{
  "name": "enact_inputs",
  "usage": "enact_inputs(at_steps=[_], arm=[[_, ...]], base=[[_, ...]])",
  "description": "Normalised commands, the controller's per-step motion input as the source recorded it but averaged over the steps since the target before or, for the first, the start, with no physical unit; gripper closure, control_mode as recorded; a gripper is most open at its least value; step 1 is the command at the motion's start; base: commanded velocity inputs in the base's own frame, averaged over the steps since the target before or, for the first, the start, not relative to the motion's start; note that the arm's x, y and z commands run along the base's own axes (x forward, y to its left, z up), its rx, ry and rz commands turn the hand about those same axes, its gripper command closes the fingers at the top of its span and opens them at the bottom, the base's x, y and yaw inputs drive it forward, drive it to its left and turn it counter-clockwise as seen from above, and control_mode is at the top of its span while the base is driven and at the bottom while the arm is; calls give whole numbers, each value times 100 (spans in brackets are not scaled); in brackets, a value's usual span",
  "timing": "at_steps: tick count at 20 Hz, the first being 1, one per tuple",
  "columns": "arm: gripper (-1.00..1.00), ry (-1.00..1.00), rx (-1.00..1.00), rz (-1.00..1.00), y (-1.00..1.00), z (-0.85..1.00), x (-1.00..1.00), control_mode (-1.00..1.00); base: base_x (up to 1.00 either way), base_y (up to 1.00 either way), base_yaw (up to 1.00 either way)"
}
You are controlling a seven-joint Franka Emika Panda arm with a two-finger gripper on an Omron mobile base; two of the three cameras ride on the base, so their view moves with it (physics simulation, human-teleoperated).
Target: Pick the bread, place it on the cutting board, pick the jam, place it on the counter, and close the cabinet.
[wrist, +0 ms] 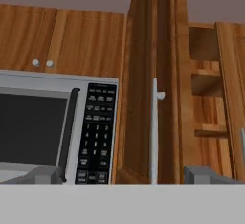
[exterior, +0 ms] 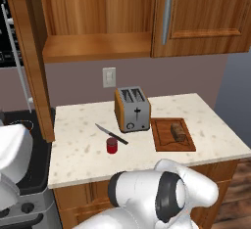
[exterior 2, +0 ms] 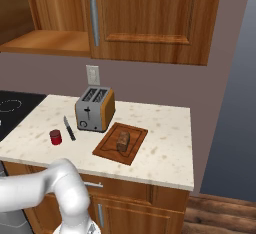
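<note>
Left base view gives me the bench (exterior: 206,120), pale and speckled, with the bread (exterior: 178,131) lying on the cutting board (exterior: 164,142) at its right side. I see the jam (exterior: 112,145) standing upright on the bench toward the near left, apart from the board. A knife (exterior: 112,134) lies just beyond the jar, angled, with its dark handle closest to the jar. The toaster (exterior: 132,109) stands behind both, just left of the board's far corner, and a wall outlet (exterior: 109,77) sits on the wall above it.

Above the bench hangs the cabinet (exterior: 201,12). Its left door (exterior: 34,61) is swung wide open, edge-on to me, and I can see the bare shelf (exterior: 98,44) inside. Its right door is closed, with a long silver handle (exterior: 167,14). A black stovetop (exterior: 22,125) lies left of the bench.

From the right base view I get the same layout: bread on the board, jar well to the left of it, near the front edge.

From the hand view I look at the open door's edge and its bar handle (wrist: 154,132), with a microwave (wrist: 52,122) to the left. The pincer (wrist: 127,174) has its tips set wide apart, holding nothing, level with the lower end of that handle.
</note>
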Motion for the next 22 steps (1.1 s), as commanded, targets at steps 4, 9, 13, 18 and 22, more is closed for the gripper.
enact_inputs(at_steps=[4, 9, 13, 18, 22], arm=[[-100, 0, 0, 0, 58, 0, 23, -100], [-100, 0, 0, -1, 52, 0, 21, -100], [-100, 0, 0, -2, 46, 0, 18, -100], [-100, 0, 0, -3, 34, 0, 13, -100], [-100, 0, 2, -5, 26, 0, 13, -100]], base=[[0, 0, 0], [0, 0, 0], [0, 0, 0], [0, 0, 0], [0, 0, 0]])
